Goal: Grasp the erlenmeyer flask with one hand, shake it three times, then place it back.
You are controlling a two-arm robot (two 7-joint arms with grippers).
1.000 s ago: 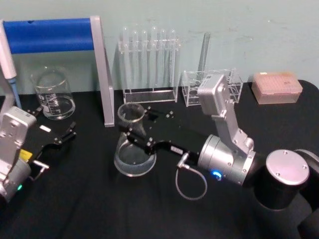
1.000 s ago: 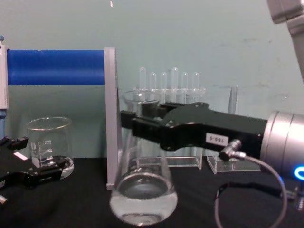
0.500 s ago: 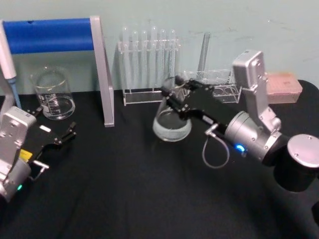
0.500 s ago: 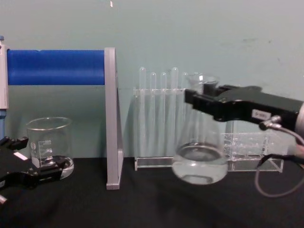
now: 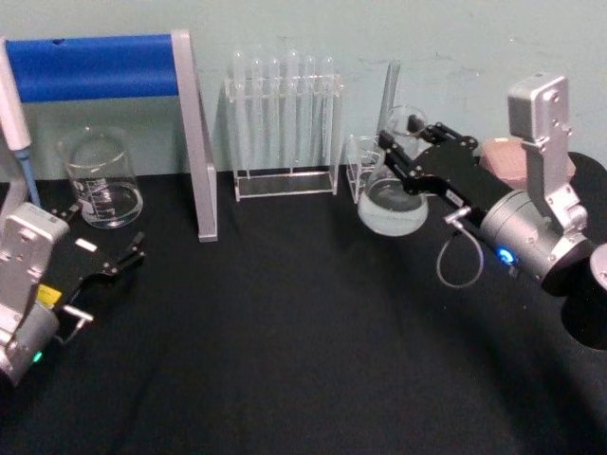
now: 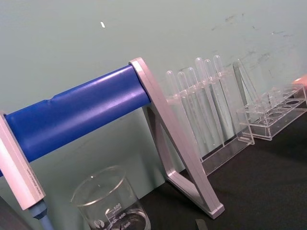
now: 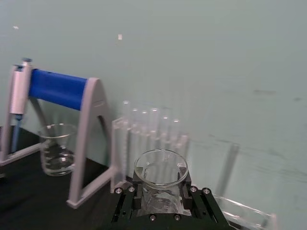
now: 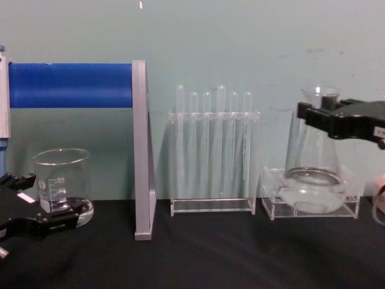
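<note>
Our right end effector [image 5: 402, 152] pinches the flask [image 5: 390, 201] by its neck, one flat finger on each side just under the flared rim. The flask hangs clear of the black surface [image 5: 285, 332] at the far right, close to upright, with its wide base in front of the low rack [image 5: 357, 163]. A shallow pool of clear liquid [image 8: 313, 189] lies across the bottom of the flask, and the glass above it is bare. One long tube [image 5: 390, 90] stands in the low rack behind the flask. To the left of that is the tall rack [image 5: 285, 180], with a row of tubes [image 5: 285, 104] standing upright in it. Farther left is the stand [image 5: 194, 133] with its blue bar, and a pipette [image 5: 14, 114] hangs at its end. The beaker [image 5: 100, 180] sits under the bar; we cannot tell whether anything is in it. Our left end effector [image 5: 102, 237] hovers above the surface just before the beaker, fingers spread, holding nothing.
</note>
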